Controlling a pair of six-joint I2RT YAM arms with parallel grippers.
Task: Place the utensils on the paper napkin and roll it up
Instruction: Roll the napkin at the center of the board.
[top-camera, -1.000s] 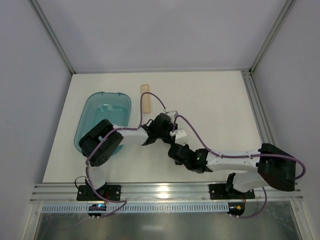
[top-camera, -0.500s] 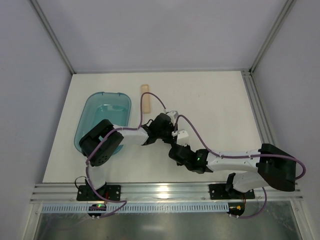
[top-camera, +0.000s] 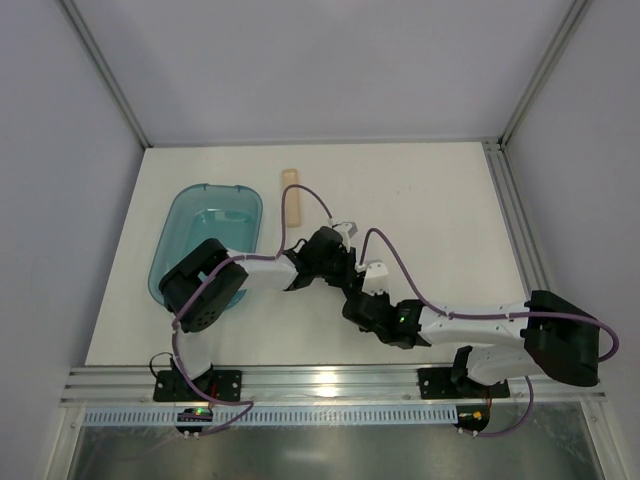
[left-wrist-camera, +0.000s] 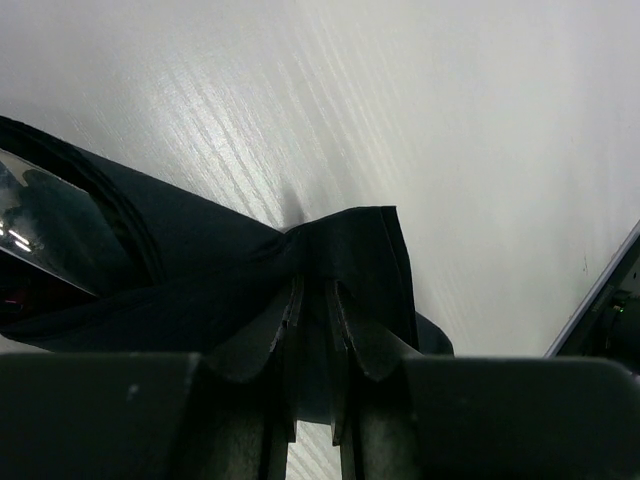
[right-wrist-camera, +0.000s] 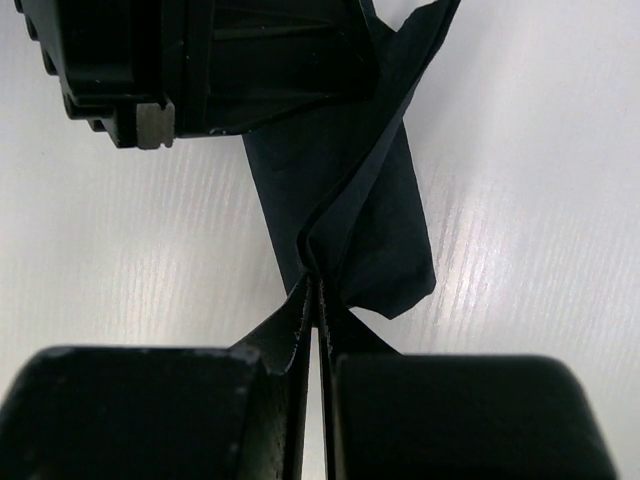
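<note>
Left claw (left-wrist-camera: 312, 295): I am pinching one bunched end of the paper napkin (left-wrist-camera: 345, 250), jaws narrow.
Right claw (right-wrist-camera: 314, 290): I am clamping a raised fold of the same napkin, jaws almost touching.
Paper napkin: lying on the worktop (right-wrist-camera: 520, 200) between both claws, apparently folded into a narrow band; wrist views are too close to confirm.
Surroundings: a teal tub (top-camera: 205, 225) is sitting well apart, to my left.

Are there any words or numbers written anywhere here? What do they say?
None: no text can be read in any view. The napkin, the teal tub and the table show no words, numbers, brands or labels.
</note>
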